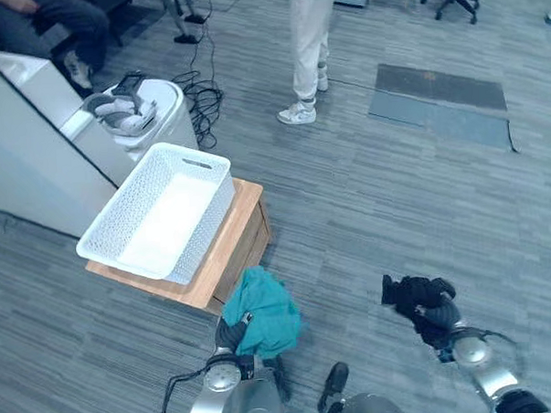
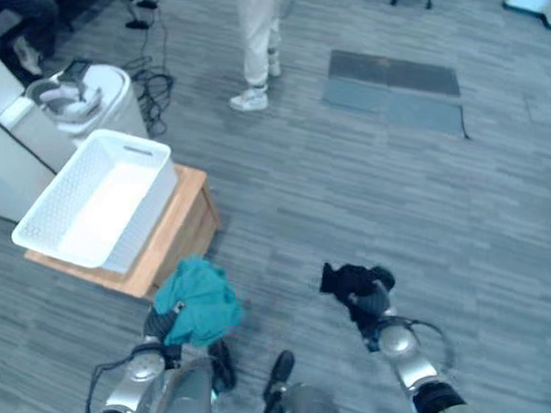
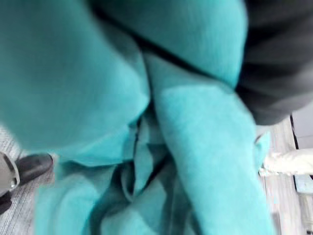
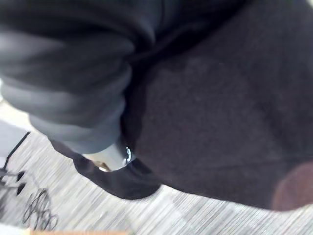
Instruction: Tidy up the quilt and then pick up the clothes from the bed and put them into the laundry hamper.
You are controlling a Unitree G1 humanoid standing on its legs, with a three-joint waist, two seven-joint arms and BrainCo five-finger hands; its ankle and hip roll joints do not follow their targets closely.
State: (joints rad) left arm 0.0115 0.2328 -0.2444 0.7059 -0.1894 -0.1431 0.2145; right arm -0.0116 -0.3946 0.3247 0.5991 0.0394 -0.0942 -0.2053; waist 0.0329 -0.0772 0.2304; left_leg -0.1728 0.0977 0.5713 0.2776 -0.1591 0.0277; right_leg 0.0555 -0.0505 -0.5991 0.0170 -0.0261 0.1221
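Left eye view: with teal clothing bunched in the left hand and black clothing clutched in the right hand, both bundles are best carried fully over the white hamper before being released.

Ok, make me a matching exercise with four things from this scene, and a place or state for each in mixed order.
Things:
1. teal garment
2. black garment
3. white basket
4. headset

Places:
A. on the wooden stand
B. in the right hand
C. on the white round-topped unit
D. in the left hand

Pairs: 1-D, 2-B, 3-A, 4-C
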